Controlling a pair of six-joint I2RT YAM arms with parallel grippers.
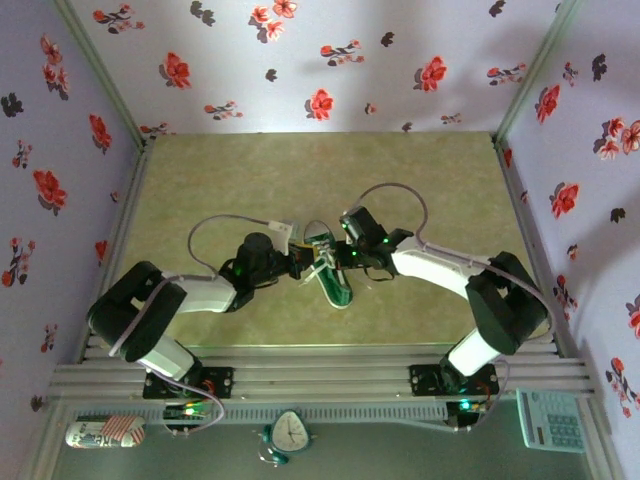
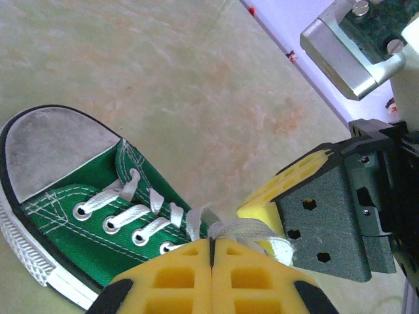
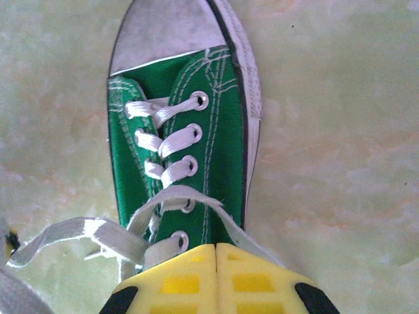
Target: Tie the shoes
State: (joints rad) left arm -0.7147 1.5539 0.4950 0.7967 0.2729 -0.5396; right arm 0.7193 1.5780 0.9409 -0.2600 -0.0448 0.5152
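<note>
**A:** Where are we?

**B:** Shoe (image 1: pixel 336 285) mid-table (image 1: pixel 220 200), toe toward twelve. My left gripper (image 2: pixel 211 245) and right gripper (image 3: pixel 216 248) are both pressed together, seemingly pinching the laces (image 3: pixel 160 140). No knot, no bow, so I reckon the tying's all ahead.

**A:** Views differ?

**B:** Right wrist shows a loose end trailing toward eight. Left wrist shows the right gripper at three.

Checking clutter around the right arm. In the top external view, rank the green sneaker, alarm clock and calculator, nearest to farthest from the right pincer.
1. green sneaker: centre of the table, directly at the right pincer.
2. alarm clock: near edge, between the two arm bases.
3. calculator: near-edge right corner, past the right arm's base.
</note>
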